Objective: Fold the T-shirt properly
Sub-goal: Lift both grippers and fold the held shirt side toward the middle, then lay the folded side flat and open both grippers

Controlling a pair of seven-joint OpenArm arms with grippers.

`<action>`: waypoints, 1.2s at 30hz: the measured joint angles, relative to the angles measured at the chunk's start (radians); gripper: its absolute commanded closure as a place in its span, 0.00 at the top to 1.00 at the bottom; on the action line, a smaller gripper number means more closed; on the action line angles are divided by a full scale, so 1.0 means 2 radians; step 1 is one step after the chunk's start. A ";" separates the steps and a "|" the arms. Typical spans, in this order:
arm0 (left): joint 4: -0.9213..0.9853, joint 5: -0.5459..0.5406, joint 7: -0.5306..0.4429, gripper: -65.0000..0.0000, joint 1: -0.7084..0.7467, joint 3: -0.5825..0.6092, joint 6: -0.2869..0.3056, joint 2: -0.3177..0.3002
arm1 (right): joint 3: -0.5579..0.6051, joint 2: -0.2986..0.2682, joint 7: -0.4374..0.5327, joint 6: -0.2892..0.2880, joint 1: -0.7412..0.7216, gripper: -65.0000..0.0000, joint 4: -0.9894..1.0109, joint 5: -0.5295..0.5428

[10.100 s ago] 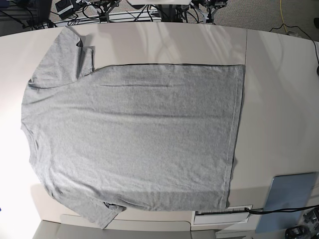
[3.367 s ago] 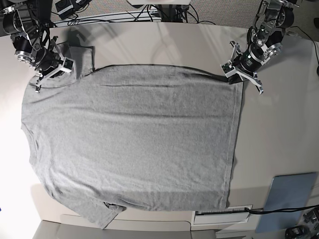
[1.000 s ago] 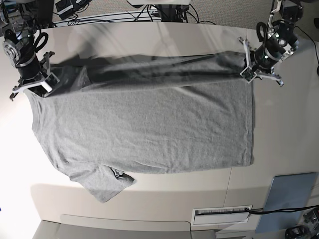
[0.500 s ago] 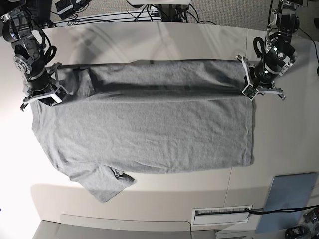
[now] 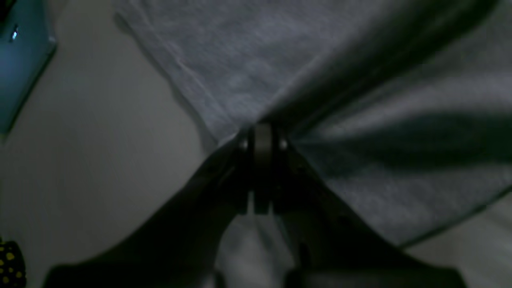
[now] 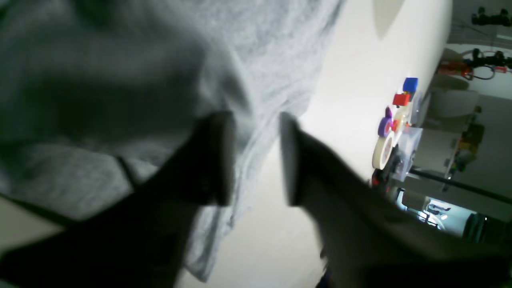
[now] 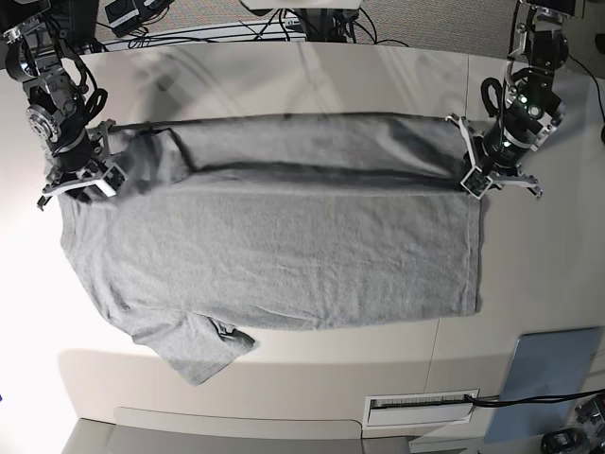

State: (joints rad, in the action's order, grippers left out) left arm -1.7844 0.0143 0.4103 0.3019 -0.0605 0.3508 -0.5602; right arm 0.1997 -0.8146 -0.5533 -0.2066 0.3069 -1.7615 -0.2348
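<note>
In the left wrist view, the left gripper [image 5: 262,140] is pinching the T-shirt [image 5: 360,100], its dark jaws pressed together on a gathered corner of cloth. The fabric is heather-grey knit, soft and finely flecked, and it is fanning out from the pinch in deep, shadowed folds. A hemmed edge is running up to the left over the smooth pale table [image 5: 92,132]. A blue panel [image 5: 20,68] is showing at the upper left corner.

In the right wrist view, the right gripper [image 6: 254,160] is standing with its two flat, dark fingers [image 6: 218,156] spread apart. A seamed edge of the T-shirt [image 6: 260,60] is lying in the gap between them, and whether either pad is touching the cloth I cannot tell. The table [image 6: 360,80] is glaring white here, and small coloured items [image 6: 394,120] are blurring together at its far edge.

In the base view, the T-shirt [image 7: 284,246] is lying flat across the table [image 7: 529,284], its far long edge turned over into a band. The left gripper [image 7: 475,177] is sitting at the band's hem end, the right gripper [image 7: 80,180] at the sleeve end.
</note>
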 measured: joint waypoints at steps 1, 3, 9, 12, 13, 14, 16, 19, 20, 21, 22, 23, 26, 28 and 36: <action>0.000 -0.008 0.000 0.08 0.000 0.000 0.000 0.000 | 0.000 0.000 0.000 0.000 -0.002 0.40 0.000 0.000; 0.000 -0.018 0.000 0.36 -0.001 0.000 -0.001 0.000 | 0.000 0.000 0.000 0.000 -0.007 0.40 0.000 0.000; 0.000 -0.064 0.038 0.65 -0.010 0.000 -0.071 0.000 | 0.000 0.000 -0.038 0.064 -0.009 0.40 0.000 0.040; 0.000 -0.118 0.076 0.44 -0.009 0.000 -0.101 -0.001 | 0.000 0.000 -0.062 0.093 -0.009 0.26 0.000 0.073; 0.000 -0.142 0.081 0.32 -0.006 0.000 -0.098 -0.001 | 0.000 0.000 -0.066 0.105 -0.008 0.18 0.000 0.081; 0.000 -0.170 0.081 0.18 -0.001 0.000 -0.095 -0.001 | 0.000 0.001 -0.066 0.123 -0.005 0.10 0.000 0.079; 0.000 -0.194 0.080 0.00 0.013 0.000 -0.087 0.002 | -0.005 0.013 -0.075 0.167 0.002 0.00 0.000 0.078; 0.001 -0.197 0.075 0.00 0.035 0.000 -0.085 0.019 | -0.026 0.045 -0.065 0.186 0.023 0.00 0.001 0.079; 0.001 -0.197 0.062 0.00 0.041 0.000 -0.086 0.026 | -0.035 0.056 -0.055 0.186 0.032 0.00 0.001 0.085; 0.001 -0.198 0.054 0.00 0.045 0.000 -0.090 0.034 | -0.046 0.065 -0.041 0.185 0.038 0.00 0.002 0.101; 0.001 -0.199 0.053 0.00 0.045 0.000 -0.099 0.041 | -0.058 0.072 -0.030 0.183 0.040 0.00 0.008 0.115; 0.002 -0.199 0.053 0.00 0.044 0.000 -0.109 0.050 | -0.071 0.078 -0.028 0.179 0.039 0.00 0.017 0.131; 0.022 -0.200 0.043 0.00 0.039 0.000 -0.124 0.070 | -0.102 0.090 -0.008 0.129 0.026 0.00 0.064 0.171; 0.051 -0.202 0.028 0.00 0.033 -0.001 -0.124 0.082 | -0.106 0.101 -0.005 0.099 0.018 0.00 0.101 0.190; 0.093 -0.231 0.017 0.00 0.019 -0.007 -0.076 0.089 | -0.109 0.100 0.018 0.064 0.018 0.00 0.148 0.200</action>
State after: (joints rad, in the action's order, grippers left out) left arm -1.5978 -0.4469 0.4450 0.3405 -0.0746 0.1989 -0.3824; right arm -0.0193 -0.6147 -0.5167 -0.0788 0.3424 -1.4651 0.1650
